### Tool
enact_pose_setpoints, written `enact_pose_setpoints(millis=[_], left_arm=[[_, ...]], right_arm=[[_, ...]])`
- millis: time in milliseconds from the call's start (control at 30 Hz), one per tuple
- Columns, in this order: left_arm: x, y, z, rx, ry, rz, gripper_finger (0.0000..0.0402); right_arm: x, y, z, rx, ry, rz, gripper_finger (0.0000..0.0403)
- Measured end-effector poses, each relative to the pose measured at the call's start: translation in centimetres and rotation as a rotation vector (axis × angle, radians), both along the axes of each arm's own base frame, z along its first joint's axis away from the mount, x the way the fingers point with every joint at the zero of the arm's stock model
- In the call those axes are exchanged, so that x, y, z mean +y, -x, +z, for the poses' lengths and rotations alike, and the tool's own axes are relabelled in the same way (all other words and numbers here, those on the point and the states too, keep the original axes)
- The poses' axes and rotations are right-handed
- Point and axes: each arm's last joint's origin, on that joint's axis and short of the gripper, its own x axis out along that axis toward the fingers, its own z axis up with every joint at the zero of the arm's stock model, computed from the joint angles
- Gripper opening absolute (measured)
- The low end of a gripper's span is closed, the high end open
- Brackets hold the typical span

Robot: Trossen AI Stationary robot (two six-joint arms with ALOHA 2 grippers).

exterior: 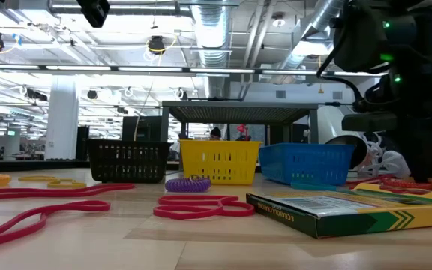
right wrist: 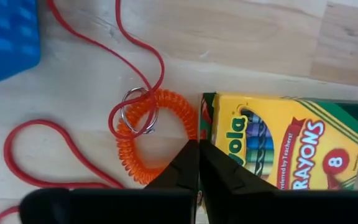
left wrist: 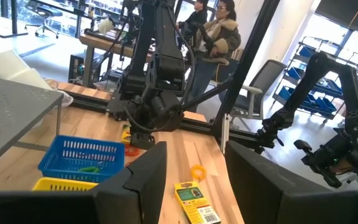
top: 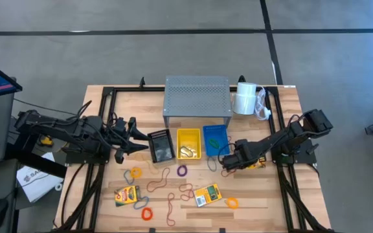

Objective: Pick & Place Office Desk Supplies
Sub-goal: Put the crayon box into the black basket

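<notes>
My right gripper [right wrist: 199, 148] points down at the table right of the blue basket [top: 214, 138], fingers shut. Its tips meet between an orange coil loop with a metal ring [right wrist: 157, 134] and a yellow-and-green crayon box [right wrist: 284, 146], both flat on the wood. A thin red band [right wrist: 73, 149] loops around the coil. Two more crayon boxes [top: 127, 194] [top: 207, 194] and several rubber-band loops [top: 167, 184] lie near the front edge. My left gripper [top: 135, 137] hovers open and level left of the black basket [top: 160, 145]. My right gripper comes from above, pointing down. Its shut fingertips [right wrist: 188, 155] stand at the orange coil's side [right wrist: 182, 121] nearest the crayon box. The fingers hide the spot, so I cannot tell whether they pinch or touch the coil. The coil lies flat on the table.
Black, yellow [top: 188, 142] and blue baskets stand in a row mid-table, in front of the grey perforated riser [top: 197, 97]. A white roll [top: 245, 98] sits at the back right. In the low view a crayon box [exterior: 351, 210], red bands [exterior: 201, 206] and a purple coil [exterior: 187, 184] lie in the foreground.
</notes>
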Motion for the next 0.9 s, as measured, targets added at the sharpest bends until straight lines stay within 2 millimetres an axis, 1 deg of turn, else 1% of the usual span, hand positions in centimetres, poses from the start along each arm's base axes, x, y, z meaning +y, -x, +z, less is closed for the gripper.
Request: enact_pose_setpoints(millis=[400, 700, 900], left_arm=[[0.0, 0.0, 0.0, 0.0, 0.0, 0.0, 0.0159], [0.0, 0.0, 0.0, 0.0, 0.0, -0.001, 0.0159], [0.0, 0.0, 0.0, 0.0, 0.0, -0.005, 0.0159]], right_arm=[[0.2, -0.1, 0.2, -0.023, -0.021, 0.014, 0.0001], [0.6, 0.7, 2.0, -0.07, -0.036, 0.042, 0.0], [0.6, 1.3, 3.7, -0.148, -0.048, 0.055, 0.0]])
